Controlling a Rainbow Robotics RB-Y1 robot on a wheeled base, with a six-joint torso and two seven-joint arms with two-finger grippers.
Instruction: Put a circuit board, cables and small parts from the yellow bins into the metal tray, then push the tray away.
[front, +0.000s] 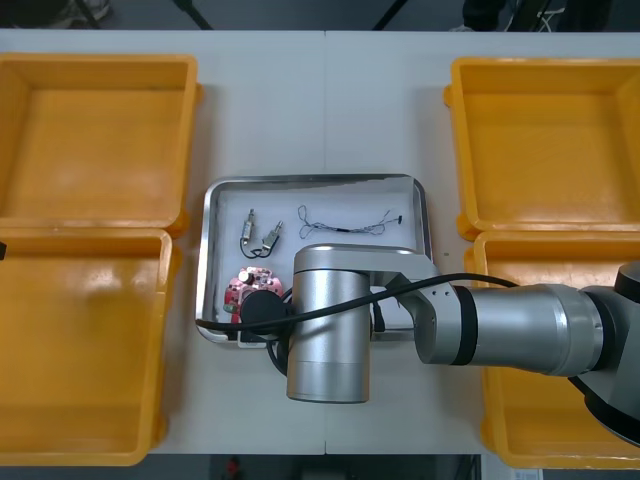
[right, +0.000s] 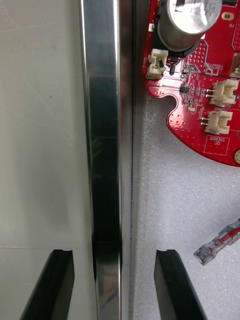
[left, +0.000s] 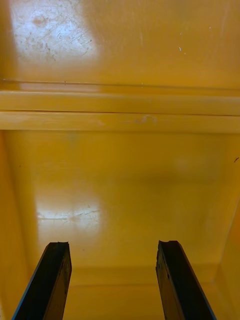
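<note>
tray (front: 214, 250): found mid-surface between the yellow bins (front: 100, 140); shiny rim, white inside.
right hand (right: 115, 252): spread, nothing pinched; placed at the tray's near rim and carried by the right arm (front: 520, 325), which reaches in from the right side.
fingers (right: 167, 285): set astride the rim, one over the surface (right: 40, 125) outside the tray, the other over the white floor inside. Contact with the rim cannot be told.
circuit board (front: 243, 290): lying flat in the near left part of the tray. It is seen just ahead of the inner finger, close beside the rim, not between the fingers.
cable end (right: 220, 243): red with a clear tip, lying on the tray floor near the inner finger and apart from it.
small metal parts (front: 260, 232): two noted, side by side in the tray, farther in than the circuit board.
thin cable (front: 350, 222): stretched across the far half of the tray, well apart from the right hand.
left hand (left: 114, 245): spread, nothing between its fingers; positioned above the floor of a yellow bin, with that bin's wall and a neighbouring bin seen ahead.
</note>
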